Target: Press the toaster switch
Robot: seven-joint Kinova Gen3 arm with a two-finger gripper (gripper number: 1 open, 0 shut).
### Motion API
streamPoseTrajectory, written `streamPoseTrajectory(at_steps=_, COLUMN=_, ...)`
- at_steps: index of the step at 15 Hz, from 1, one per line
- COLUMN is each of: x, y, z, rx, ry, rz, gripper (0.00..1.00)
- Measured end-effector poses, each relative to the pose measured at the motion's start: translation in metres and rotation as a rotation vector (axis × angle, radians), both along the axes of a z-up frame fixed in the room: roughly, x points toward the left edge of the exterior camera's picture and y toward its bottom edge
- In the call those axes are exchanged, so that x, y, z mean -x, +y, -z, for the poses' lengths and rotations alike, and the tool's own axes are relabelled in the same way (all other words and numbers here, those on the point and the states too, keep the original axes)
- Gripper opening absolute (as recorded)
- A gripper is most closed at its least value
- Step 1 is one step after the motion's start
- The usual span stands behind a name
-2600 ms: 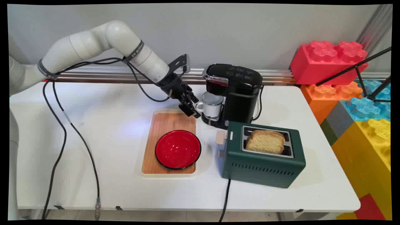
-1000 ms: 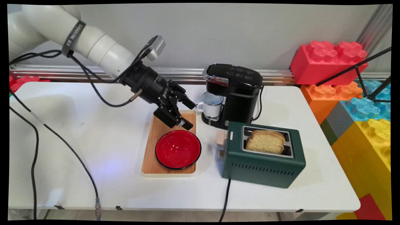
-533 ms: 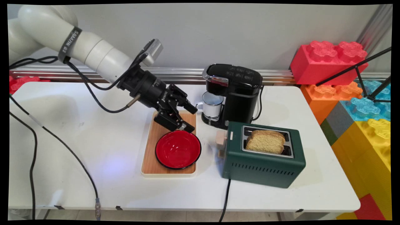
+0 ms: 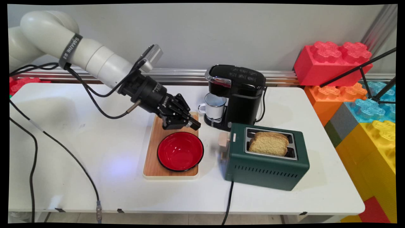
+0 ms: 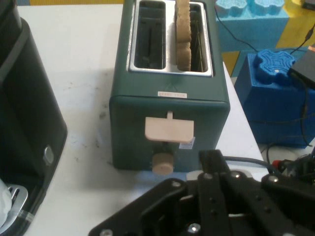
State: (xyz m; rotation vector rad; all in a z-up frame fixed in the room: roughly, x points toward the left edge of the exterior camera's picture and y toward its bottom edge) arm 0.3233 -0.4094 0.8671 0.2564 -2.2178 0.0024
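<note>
Since a moment ago we see our gripper (image 4: 193, 124) rise, jaws now together, empty, over the tray (image 4: 152, 148); toaster (image 4: 269, 158) at three o'clock.

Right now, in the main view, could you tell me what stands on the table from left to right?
Wooden tray with the red bowl → white mug → black coffee maker → green toaster holding bread.
</note>
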Motion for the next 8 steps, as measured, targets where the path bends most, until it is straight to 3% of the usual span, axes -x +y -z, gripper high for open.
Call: streamPoseTrajectory(at_steps=8, x=0.016, y=-0.009, z=0.025, rx=0.006, ry=0.051, rz=-0.027, gripper=0.00)
